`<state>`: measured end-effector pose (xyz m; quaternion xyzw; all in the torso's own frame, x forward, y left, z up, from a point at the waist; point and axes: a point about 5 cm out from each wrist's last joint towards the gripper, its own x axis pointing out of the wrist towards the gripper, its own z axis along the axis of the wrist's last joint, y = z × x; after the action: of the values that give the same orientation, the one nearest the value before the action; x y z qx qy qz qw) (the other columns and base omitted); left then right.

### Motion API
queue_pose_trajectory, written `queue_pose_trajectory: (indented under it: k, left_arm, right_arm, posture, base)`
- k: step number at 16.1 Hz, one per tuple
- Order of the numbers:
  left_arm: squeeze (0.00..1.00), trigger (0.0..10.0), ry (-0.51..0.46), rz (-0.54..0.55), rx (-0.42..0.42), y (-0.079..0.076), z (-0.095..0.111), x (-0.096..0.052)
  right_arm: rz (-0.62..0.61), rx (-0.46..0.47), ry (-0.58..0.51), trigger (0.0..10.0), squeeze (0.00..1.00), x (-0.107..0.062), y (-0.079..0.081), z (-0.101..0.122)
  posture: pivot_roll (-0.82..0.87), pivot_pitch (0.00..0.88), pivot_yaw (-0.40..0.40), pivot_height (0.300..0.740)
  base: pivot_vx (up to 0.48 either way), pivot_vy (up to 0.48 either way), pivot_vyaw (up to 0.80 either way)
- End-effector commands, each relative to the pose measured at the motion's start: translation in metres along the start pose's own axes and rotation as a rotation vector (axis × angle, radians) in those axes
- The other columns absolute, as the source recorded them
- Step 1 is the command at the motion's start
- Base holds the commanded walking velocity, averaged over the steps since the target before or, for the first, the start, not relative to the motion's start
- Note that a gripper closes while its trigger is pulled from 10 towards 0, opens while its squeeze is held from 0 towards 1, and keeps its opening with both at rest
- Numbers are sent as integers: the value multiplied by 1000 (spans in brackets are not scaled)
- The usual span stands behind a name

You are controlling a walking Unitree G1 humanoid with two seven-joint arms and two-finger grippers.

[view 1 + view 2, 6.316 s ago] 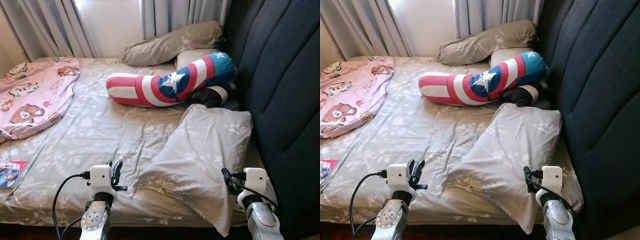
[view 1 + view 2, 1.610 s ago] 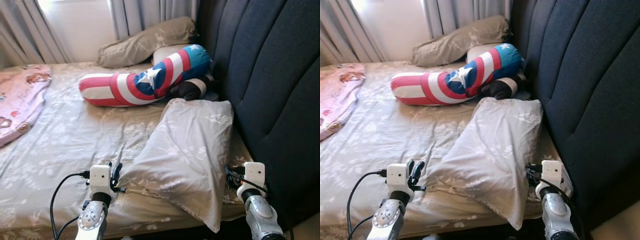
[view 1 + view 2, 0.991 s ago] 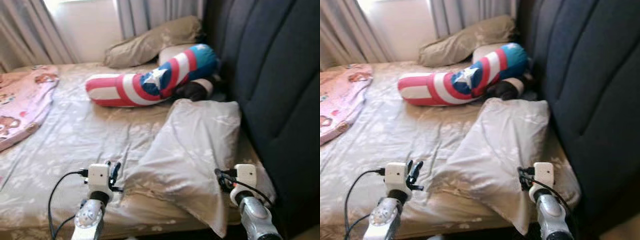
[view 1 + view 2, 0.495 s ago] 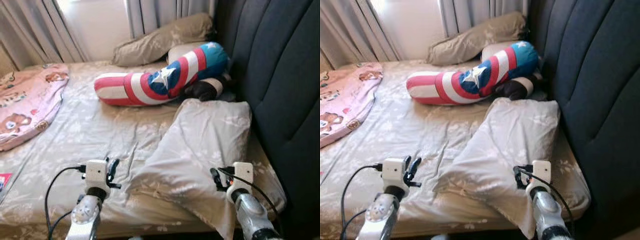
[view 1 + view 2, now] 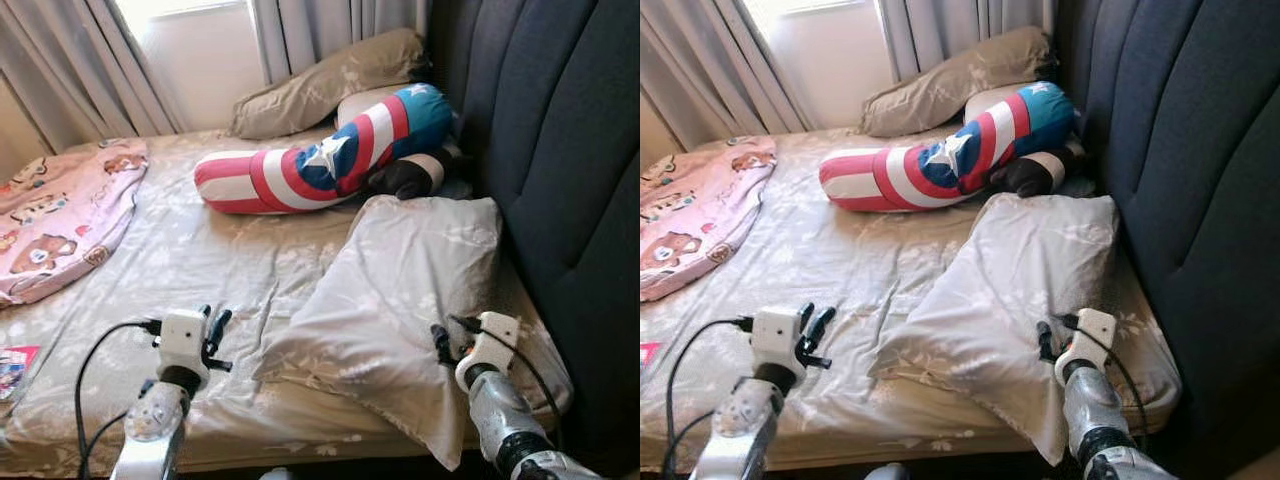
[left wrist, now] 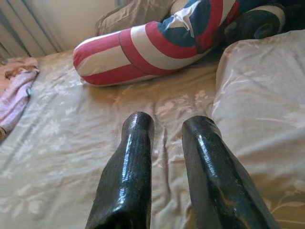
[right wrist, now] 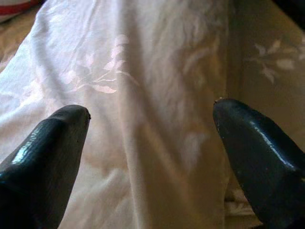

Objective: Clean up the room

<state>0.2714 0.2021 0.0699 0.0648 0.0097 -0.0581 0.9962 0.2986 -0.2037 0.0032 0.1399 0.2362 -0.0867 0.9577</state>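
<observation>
A large grey flowered pillow lies askew on the bed beside the dark headboard, one corner hanging over the bed's near edge. My right gripper is low at that pillow's near right edge, and its fingers are open wide over the pillow cloth. My left gripper hovers over the sheet just left of the pillow. Its two fingers stand a narrow gap apart with nothing between them. A red, white and blue star bolster lies across the bed further back.
A pink bear-print blanket is bunched at the bed's left side, and a colourful booklet lies at the near left edge. A tan pillow and a dark plush thing sit by the headboard. Curtains hang behind.
The camera has swung slightly left, bringing more of the pink blanket and booklet into view. My right gripper has come down over the pillow's near right edge.
</observation>
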Motion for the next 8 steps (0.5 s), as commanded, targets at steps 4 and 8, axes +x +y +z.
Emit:
queue_pose_trajectory:
  k: [4,8]
  left_arm:
    - [0,10000,-14,8,5,6,11,-6]
    - [0,10000,-32,25,19,13,24,-22]
  right_arm:
    - [-32,17,70,10000,227,0,-2,-8]
    - [-6,42,89,10000,0,-2,0,-13]
  posture:
    - [121,0,123,658]
    - [174,0,124,658]
  base:
    - [0,0,0]
    - [0,0,0]
